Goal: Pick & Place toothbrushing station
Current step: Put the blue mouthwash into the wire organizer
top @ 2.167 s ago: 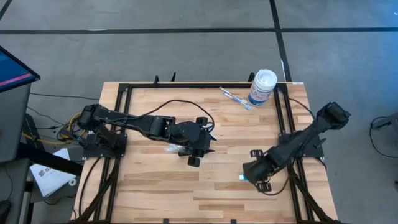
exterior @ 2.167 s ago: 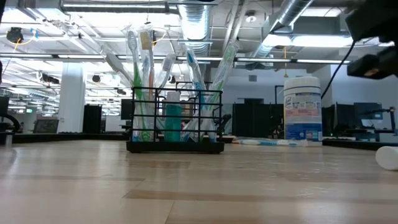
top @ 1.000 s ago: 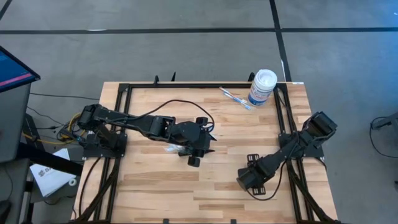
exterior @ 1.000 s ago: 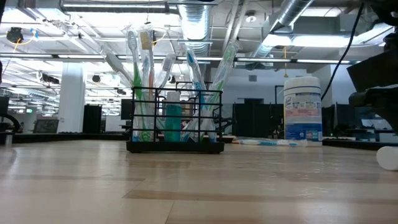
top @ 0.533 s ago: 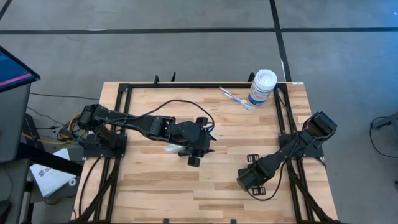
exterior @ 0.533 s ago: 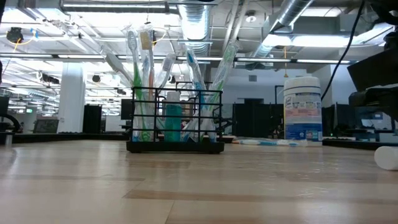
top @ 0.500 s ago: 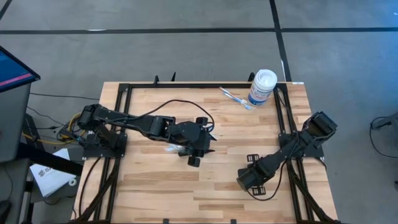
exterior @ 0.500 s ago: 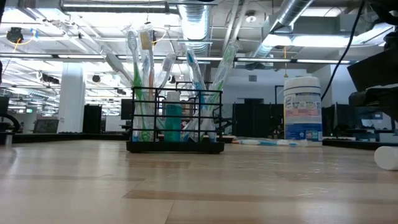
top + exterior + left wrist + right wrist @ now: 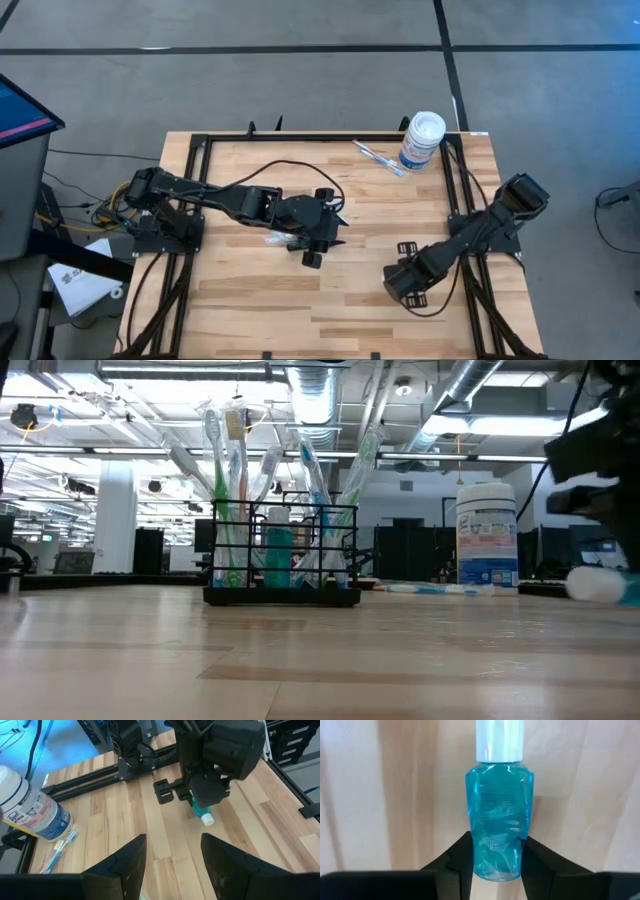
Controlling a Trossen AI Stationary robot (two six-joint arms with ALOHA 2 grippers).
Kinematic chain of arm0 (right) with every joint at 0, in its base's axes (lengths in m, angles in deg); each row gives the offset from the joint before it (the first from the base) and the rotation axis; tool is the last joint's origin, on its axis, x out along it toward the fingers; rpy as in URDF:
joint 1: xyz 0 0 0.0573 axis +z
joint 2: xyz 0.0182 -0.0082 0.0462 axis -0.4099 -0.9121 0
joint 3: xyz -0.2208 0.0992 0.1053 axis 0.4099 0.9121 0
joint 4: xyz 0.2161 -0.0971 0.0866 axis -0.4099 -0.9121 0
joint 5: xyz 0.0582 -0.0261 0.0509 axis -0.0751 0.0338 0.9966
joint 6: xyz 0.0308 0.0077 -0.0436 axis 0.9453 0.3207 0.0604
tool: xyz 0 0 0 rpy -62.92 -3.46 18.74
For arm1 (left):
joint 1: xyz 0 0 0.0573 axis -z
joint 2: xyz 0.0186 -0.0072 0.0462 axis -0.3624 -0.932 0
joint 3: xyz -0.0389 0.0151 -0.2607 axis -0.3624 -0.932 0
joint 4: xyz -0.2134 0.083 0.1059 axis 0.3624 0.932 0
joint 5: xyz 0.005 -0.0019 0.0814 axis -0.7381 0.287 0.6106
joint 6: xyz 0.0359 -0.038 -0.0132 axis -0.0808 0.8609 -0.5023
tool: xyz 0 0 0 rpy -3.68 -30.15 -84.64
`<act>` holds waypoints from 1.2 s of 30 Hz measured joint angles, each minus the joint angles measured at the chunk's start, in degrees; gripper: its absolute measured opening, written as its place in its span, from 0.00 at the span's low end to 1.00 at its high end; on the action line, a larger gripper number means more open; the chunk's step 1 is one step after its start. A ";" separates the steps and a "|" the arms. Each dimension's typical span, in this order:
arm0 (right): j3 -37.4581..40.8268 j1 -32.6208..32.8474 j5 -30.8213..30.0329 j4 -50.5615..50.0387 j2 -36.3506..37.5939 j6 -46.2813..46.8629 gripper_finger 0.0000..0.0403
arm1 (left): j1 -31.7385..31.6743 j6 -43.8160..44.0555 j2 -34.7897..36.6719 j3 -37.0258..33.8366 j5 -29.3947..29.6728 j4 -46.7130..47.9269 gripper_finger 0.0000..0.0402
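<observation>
The wooden tabletop (image 9: 250, 300) carries the left arm's gripper (image 9: 318, 245) near its middle, fingers apart with nothing between them. Under it stands the black wire-mesh toothbrushing station (image 9: 283, 555) – upright and filled with toothbrushes (image 9: 222, 470) – while a white canister (image 9: 421, 140) stands at the far right corner. Toward the near right, the right gripper (image 9: 398, 285) is clamped on a small blue bottle (image 9: 498, 822) with a white cap (image 9: 500, 741) – the fingers (image 9: 461, 860) press its two sides.
</observation>
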 joint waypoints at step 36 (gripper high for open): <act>-0.24 -15.48 -2.04 11.27 22.36 -14.36 0.30 | 0.00 -0.02 0.00 0.00 0.02 -0.30 0.45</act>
